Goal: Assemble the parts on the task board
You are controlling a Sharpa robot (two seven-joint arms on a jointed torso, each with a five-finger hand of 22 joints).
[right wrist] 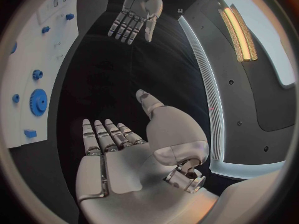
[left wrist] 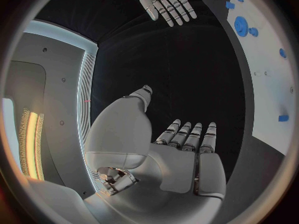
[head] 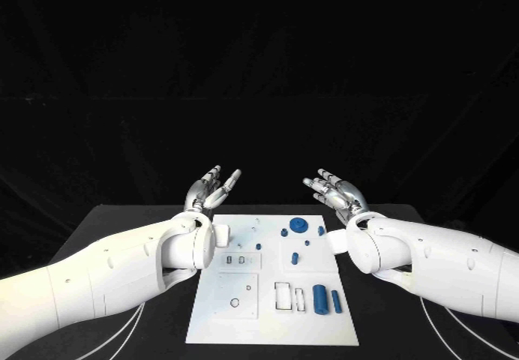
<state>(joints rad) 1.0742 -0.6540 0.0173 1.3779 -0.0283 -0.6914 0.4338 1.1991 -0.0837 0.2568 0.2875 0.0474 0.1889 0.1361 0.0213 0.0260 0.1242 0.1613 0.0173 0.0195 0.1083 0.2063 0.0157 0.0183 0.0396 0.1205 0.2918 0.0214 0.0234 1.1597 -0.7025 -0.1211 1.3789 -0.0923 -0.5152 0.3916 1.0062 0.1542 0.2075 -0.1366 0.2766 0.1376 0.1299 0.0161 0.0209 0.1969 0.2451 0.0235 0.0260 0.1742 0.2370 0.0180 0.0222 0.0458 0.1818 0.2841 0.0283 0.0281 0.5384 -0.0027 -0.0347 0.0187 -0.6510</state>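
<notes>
Left hand [head: 211, 187]: raised above the far edge of the black table [head: 130, 225], fingers apart and extended, holding nothing; the left wrist view shows the same hand [left wrist: 181, 149] with its palm bare and fingers straight.

Task board [head: 249, 315]: a white plate lying flat in the middle of the table, between the two forearms, with neither hand touching it. A large blue gear [head: 298, 223] sits near its far edge, with smaller blue pieces just beside it. A small blue peg [head: 294, 258] lies near the middle. A thick blue cylinder [head: 320, 298] and a thinner blue rod [head: 335, 300] lie side by side near the board's near right corner.

Right hand [head: 335, 193]: raised opposite the left, well apart from it, fingers spread and empty; the right wrist view shows its palm [right wrist: 118, 154] bare.
</notes>
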